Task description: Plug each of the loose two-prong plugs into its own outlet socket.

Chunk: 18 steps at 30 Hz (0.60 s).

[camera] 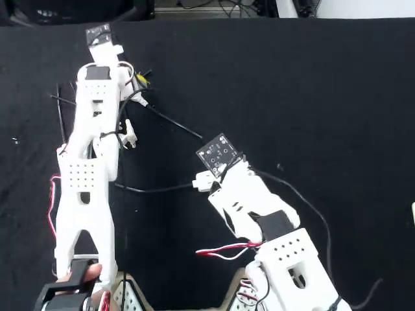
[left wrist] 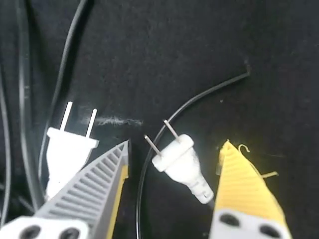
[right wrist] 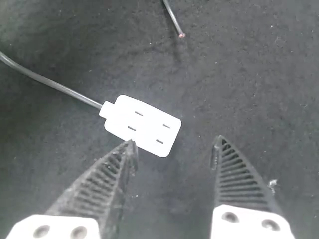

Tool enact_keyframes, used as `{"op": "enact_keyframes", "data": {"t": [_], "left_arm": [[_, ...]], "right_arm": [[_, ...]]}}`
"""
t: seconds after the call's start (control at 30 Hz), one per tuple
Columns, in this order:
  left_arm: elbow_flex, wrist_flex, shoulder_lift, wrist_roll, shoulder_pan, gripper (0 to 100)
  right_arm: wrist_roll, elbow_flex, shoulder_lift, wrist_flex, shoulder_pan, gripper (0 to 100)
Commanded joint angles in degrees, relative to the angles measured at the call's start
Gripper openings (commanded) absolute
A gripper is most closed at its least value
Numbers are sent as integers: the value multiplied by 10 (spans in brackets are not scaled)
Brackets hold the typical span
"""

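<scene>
- The left gripper (left wrist: 175, 144) hangs spread over the black table (camera: 324, 97), its grey finger (left wrist: 94, 189) and yellow finger (left wrist: 244, 184) apart and pinching nothing.
- A white two-prong plug (left wrist: 177, 162) lies on the cloth in the gap between them, touching neither finger.
- The plug's long axis runs slantwise across the gap. Its prongs point away from the wrist and lean toward the grey finger, and its cord end trails back toward the yellow one.
- The grip likely turns on that slant. The fingers would close on the plug's corners, not its flat sides, unless the wrist turns to square up first.
- A second plug (left wrist: 70, 149) lies outside the gap, just beyond the grey finger and partly hidden behind it, prongs pointing away from the wrist.
- The right gripper (right wrist: 174, 141) is also spread and empty, low above the cloth.
- The white outlet block (right wrist: 142, 124) lies face up just past its fingertips, with four slots showing. It sits off-centre, and one finger's tip is at the block's near edge.
- The block's long axis also crosses the gap at a slant, and its cable (right wrist: 50, 82) leaves from the end farther from the gap.
- From above, the outlet block (camera: 202, 184) lies by the tip of the right arm, well apart from the left arm's working spot.
- The left arm is the nearer to both plugs and the right arm to the sockets. Neither plug is yet seated.
</scene>
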State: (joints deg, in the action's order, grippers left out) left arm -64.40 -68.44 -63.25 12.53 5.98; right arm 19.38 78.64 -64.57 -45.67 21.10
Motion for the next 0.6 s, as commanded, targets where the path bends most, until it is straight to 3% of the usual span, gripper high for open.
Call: {"op": "enact_keyframes", "data": {"t": [0.0,0.1,0.27,0.57], "left_arm": [[-142,-48,-46,1,-7,281],[-211,-91,-78,1,-8,237],[-314,-146,-109,-1,-13,34],[-309,-161,-76,0,-26,32]], "right_arm": [[-6,-4,-15,13,-14,230],[-6,-4,-15,14,-14,230],[-4,-4,-16,14,-14,230],[-3,-1,-16,14,-14,230]]}}
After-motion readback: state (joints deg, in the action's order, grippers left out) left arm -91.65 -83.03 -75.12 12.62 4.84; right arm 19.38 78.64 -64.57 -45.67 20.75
